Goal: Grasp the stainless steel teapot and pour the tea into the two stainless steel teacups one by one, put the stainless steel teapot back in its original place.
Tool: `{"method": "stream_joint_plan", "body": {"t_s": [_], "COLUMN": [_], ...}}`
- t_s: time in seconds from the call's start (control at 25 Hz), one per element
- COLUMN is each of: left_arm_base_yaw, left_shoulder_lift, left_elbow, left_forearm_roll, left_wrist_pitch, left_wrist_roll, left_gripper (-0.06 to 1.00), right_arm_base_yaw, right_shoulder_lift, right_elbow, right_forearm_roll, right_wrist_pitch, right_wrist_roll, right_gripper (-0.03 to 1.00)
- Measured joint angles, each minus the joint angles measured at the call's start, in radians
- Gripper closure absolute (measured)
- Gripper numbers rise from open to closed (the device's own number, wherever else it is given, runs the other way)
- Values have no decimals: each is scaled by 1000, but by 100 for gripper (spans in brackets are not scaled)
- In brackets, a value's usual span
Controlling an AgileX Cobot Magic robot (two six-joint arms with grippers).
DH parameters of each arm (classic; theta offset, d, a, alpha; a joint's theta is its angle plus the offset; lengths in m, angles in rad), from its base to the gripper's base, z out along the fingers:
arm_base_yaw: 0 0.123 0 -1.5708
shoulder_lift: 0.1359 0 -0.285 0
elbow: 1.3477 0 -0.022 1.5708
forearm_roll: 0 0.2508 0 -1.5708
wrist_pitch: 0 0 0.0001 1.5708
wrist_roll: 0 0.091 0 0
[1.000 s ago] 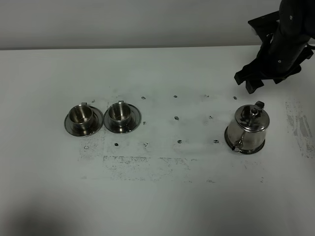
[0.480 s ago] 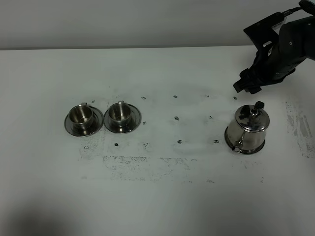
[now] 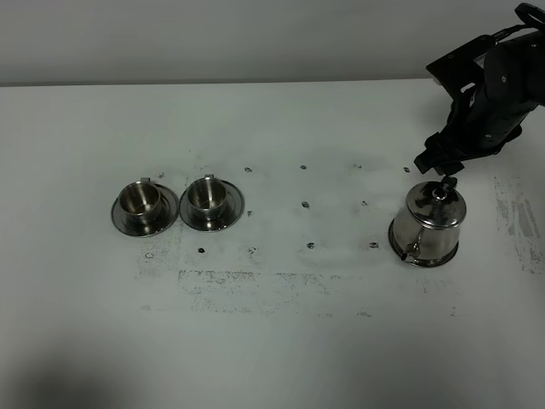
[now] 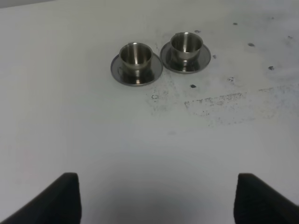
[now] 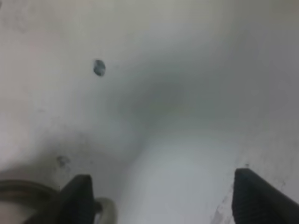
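So the right end effector (image 3: pixel 439 164) hangs with its black fingers spread wide and nothing in them, just above and behind the shiny, rounded stainless steel teapot (image 3: pixel 428 223). Makes sense to me: the pot's ring-shaped handle (image 3: pixel 449 181) sticks up on the side nearest that end effector and the thin curved spout (image 3: pixel 409 250) points away from it, so it looks lined up for a handle grab. The pot sits upright on the scuffed white table (image 3: pixel 298 341) with its domed lid on, so I can't see any tea. Well off to the side are two small cylindrical steel cups on round saucers, the nearer teacup (image 3: pixel 205 196) and the farther teacup (image 3: pixel 139 200). Both look empty. The left end effector (image 4: pixel 156 200) is also wide and empty, facing them.
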Motion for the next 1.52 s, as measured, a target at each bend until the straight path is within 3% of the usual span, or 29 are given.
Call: {"method": "stream_joint_plan", "body": {"t_s": [0.4,0.76,1.52], "left_arm_base_yaw": [0,0,0], "left_shoulder_lift": [0,0,0], "left_elbow": [0,0,0], "left_forearm_roll": [0,0,0], "left_wrist_pitch": [0,0,0], "left_wrist_roll": [0,2,3], "left_gripper": [30,30,30], "right_arm_base_yaw": [0,-4,-39], "right_shoulder_lift": [0,0,0], "right_elbow": [0,0,0], "right_forearm_roll": [-16,-134,-123], "right_wrist_pitch": [65,122,286], "right_wrist_roll": [54,179,279], "right_gripper": [38,38,38]}}
